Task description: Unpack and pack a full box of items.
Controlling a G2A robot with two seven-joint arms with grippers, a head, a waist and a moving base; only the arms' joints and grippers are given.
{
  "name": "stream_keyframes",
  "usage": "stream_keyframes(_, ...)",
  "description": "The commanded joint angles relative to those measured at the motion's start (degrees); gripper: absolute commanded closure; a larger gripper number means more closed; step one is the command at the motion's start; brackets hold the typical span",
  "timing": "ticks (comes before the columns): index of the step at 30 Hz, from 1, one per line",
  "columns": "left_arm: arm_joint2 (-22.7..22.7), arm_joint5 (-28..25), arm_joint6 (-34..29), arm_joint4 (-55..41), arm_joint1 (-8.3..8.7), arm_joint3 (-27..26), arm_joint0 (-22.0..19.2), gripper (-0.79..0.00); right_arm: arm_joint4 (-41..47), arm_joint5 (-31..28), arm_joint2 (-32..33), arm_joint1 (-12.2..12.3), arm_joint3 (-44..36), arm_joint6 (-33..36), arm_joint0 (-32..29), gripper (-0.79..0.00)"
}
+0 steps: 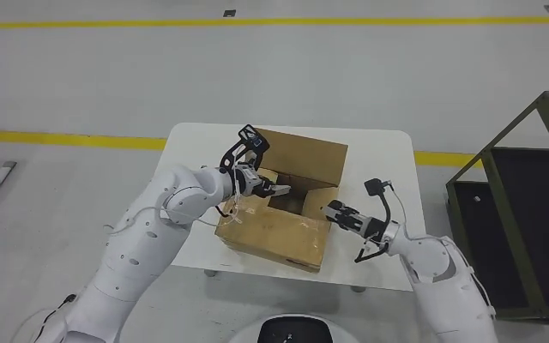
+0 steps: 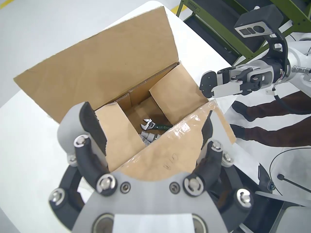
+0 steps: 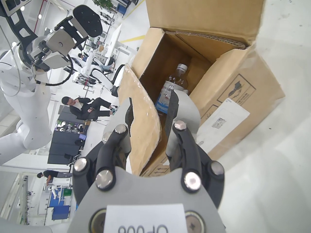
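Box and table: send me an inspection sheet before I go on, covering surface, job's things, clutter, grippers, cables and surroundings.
Surface: white table, carrying the box.
Job's things: box with flaps open; inside are a wrench and a bottle; other items are too hidden to name.
Clutter: nothing seen.
Grippers: left gripper open, over the box's opening; right gripper open, straddling the taped flap.
Cables: black cable loops under the left wrist, apart from the box.
Surroundings: green rack to the right of the table; yellow lines on the floor.
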Motion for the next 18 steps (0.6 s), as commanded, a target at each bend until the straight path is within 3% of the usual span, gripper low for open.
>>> stream_keyframes(1,0.0,0.0,0.0,0.0,0.0,0.0,0.0,-0.785,1.49,0.36,-0.38,0.12,0.37,2.1,0.29,-0.332)
stream_keyframes(7,0.0,0.0,0.0,0.0,0.0,0.0,0.0,-0.785,1.49,2.57,-0.77,0.63,1.33,5.98,1.25,-0.345)
stream_keyframes(18,0.0,0.0,0.0,0.0,0.0,0.0,0.0,-0.785,-0.97,6.05,0.1,1.52,-1.36,5.68,0.45,-0.357)
